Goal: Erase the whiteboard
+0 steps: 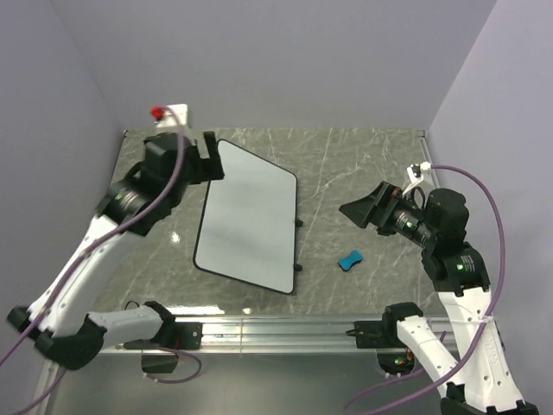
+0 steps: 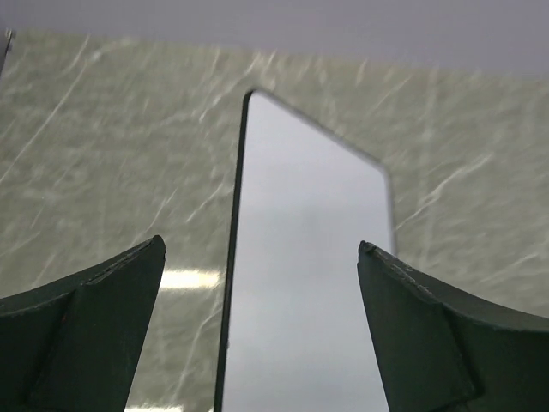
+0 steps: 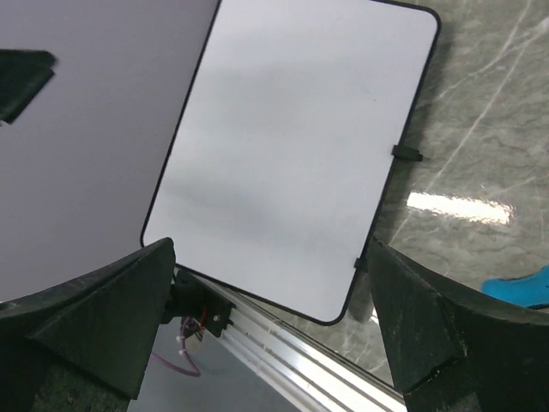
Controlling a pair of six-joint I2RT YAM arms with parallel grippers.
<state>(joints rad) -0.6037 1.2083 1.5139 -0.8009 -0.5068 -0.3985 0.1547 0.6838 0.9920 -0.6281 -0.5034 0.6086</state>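
Begin at the left claw: spread wide, pinching nothing, passing the far left corner of the large flat white rectangular whiteboard with thin black frame, the frame's dark edge caught between the two fingers in the wrist view. Cannot tell from above whether touching the frame or just clear of it.

Move to the right claw: also spread and empty, held above the grey marbled bench, well apart from the board's right edge and pointing toward it.

Look outward from there to the small blue eraser block, loose on the bench near the board's right side, gripped by neither claw.

Place the whiteboard left of centre on the bench, face up, long side running away from the arm bases. Cannot tell how far tilted on its stand. Shows no clear mark in any view, though a faint trace cannot be ruled out.

Judge the step as a move between grasps, with eraser down and both claws free. Seems, with a face this clean, to leave little to wipe. Calls, if any trace remains, for lowering the right claw onto the eraser, pinching it across its narrow middle and sweeping it over the face, left claw steadying the frame against sliding.

Count two claws, one whiteboard, one eraser, and two small black stand clips on the board's right edge.
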